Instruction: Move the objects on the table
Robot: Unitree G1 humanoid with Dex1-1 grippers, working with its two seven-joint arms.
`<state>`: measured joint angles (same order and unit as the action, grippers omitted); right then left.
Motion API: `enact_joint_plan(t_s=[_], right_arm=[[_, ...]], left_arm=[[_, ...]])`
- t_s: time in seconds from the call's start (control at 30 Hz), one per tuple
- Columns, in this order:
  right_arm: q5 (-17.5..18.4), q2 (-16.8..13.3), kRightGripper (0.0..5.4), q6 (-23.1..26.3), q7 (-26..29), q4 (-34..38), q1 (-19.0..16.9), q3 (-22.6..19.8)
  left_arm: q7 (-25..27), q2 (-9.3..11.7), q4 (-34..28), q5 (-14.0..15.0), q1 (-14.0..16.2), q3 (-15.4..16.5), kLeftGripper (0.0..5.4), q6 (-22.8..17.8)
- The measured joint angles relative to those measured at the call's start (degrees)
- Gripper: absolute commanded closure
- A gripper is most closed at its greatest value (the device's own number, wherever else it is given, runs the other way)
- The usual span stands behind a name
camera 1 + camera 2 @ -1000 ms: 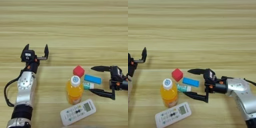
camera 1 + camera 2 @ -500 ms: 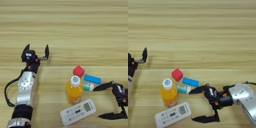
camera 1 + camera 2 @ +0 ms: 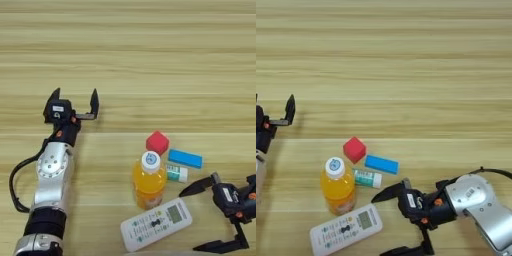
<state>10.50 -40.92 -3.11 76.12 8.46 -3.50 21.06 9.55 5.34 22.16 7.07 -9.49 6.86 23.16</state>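
Observation:
An orange juice bottle (image 3: 148, 181) with a white cap stands upright near the table's (image 3: 150, 50) front. Behind it sit a red cube (image 3: 157, 142) and a flat blue block (image 3: 185, 158), and a green-white tube (image 3: 176, 173) lies between block and bottle. In front of the bottle lies a white remote (image 3: 156, 224), askew. My right gripper (image 3: 379, 226) is open at the remote's right end, one finger pointing toward the remote's top right corner and the other low near the front edge, with nothing held. Far to the left, my left gripper (image 3: 74, 97) is open and apart from all objects.
The left forearm (image 3: 51, 175) lies along the left side, a black cable looping beside it. The right forearm (image 3: 476, 200) comes in from the lower right corner. Bare wooden planks stretch across the far half.
My right gripper has dropped from beside the blue block and tube toward the front edge, to the remote's right end, staying open. The left arm has not moved.

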Motion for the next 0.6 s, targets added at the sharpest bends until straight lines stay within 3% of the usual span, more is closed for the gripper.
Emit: enact_joint_plan(t_s=[0.4, 0.6], right_arm=[[-3.7, 3.8, 0.03, -4.3, -3.2, -5.6, 3.4, 3.5], [-3.7, 4.3, 0.74, -5.0, -3.4, -6.1, 3.7, 4.1]], left_arm=[[-0.1, 0.0, 0.6, 0.0, -0.3, -0.4, 0.0, 0.3], [-0.2, 0.0, 0.6, -0.1, -0.3, -0.6, 0.0, 0.3]])
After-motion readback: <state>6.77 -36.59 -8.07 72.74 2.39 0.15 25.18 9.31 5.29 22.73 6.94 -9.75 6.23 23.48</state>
